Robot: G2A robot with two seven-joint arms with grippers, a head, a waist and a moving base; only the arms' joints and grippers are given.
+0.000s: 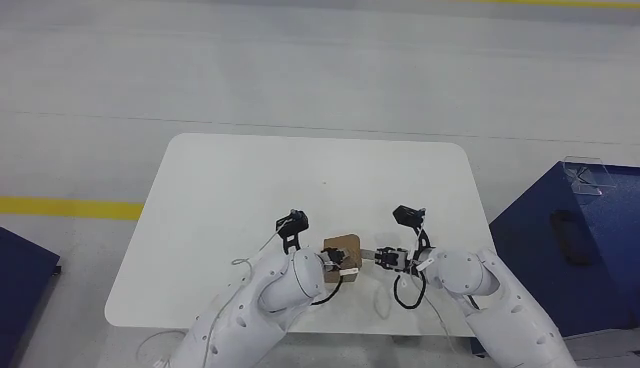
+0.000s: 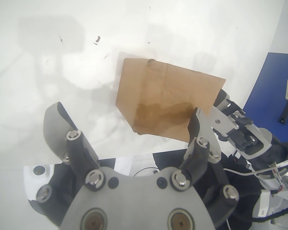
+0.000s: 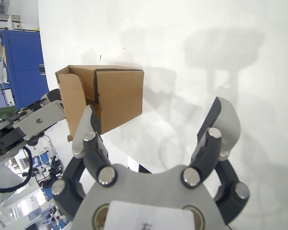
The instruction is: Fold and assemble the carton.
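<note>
Brown carton on the white worktop, near its front edge, between my two tools. My left tool and my right tool are both released, fingers spread wide, each with one finger just beside the carton.

Legible text: none. Label, white, wrist plate (one mark, cut off at the edge). Cable tag, print too small.
</note>
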